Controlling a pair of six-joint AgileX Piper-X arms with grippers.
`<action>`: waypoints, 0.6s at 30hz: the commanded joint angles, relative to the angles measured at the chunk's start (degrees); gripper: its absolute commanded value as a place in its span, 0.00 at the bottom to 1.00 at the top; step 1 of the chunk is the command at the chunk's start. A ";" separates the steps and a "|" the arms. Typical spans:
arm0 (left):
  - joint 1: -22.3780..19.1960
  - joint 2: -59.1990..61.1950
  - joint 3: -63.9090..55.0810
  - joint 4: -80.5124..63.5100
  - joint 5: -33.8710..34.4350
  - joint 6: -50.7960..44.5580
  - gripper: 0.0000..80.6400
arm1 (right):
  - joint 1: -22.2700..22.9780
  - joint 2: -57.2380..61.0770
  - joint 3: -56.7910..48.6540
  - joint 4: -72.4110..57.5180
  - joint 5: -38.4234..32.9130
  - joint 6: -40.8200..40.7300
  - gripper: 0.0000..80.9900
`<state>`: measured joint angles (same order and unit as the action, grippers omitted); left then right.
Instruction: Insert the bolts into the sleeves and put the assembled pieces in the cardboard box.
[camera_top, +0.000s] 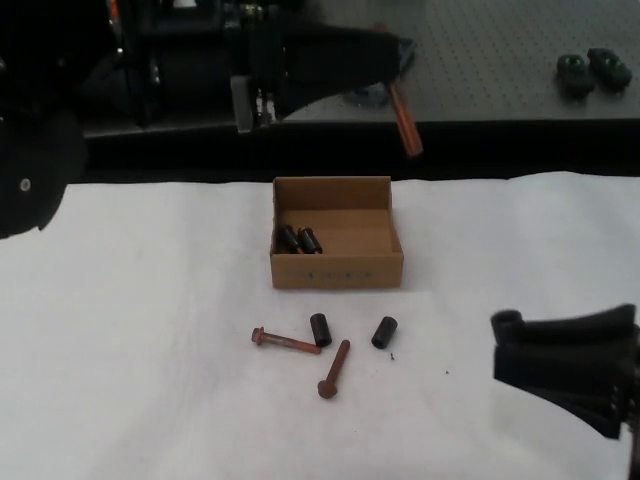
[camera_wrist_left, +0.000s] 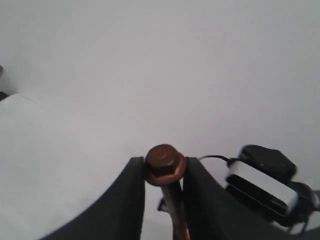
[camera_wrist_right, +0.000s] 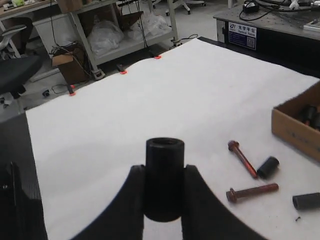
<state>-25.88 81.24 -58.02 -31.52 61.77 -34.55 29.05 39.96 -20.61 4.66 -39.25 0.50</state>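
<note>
A cardboard box (camera_top: 337, 268) stands mid-cloth with black sleeves (camera_top: 297, 239) inside. In front of it lie two copper bolts (camera_top: 285, 341) (camera_top: 334, 369) and two loose black sleeves (camera_top: 320, 329) (camera_top: 384, 332). My left gripper (camera_wrist_left: 164, 167) is raised above the far side of the box (camera_top: 395, 75), shut on a copper bolt (camera_wrist_left: 165, 162) that hangs down from it (camera_top: 405, 118). My right gripper (camera_wrist_right: 164, 172) hovers at the near right (camera_top: 515, 335), shut on an upright black sleeve (camera_wrist_right: 164, 177). From that wrist the loose bolts (camera_wrist_right: 242, 158) (camera_wrist_right: 251, 191), sleeves (camera_wrist_right: 268, 167) (camera_wrist_right: 306, 201) and box (camera_wrist_right: 292, 127) lie beyond.
The white cloth (camera_top: 150, 330) covers the bench. Behind it runs a dark perforated table with two black-green parts (camera_top: 593, 70). A black and white device (camera_wrist_left: 265, 180) sits beyond the left gripper. Shelves and a chair (camera_wrist_right: 15, 70) stand past the cloth's edge.
</note>
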 joint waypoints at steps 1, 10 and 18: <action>-1.96 -0.89 -0.27 -1.64 3.60 0.75 0.01 | -0.21 6.21 -0.18 -12.06 -3.46 2.97 0.03; -6.81 -0.89 2.44 -1.53 4.27 3.46 0.01 | -0.21 15.23 -3.64 -24.84 -10.87 7.63 0.03; -6.81 -0.89 3.63 -1.53 5.46 9.18 0.01 | -0.21 15.23 -6.85 -23.45 -15.68 14.32 0.03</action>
<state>-32.48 80.94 -54.18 -31.84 66.39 -29.43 29.05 55.18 -26.60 -18.87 -52.30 12.94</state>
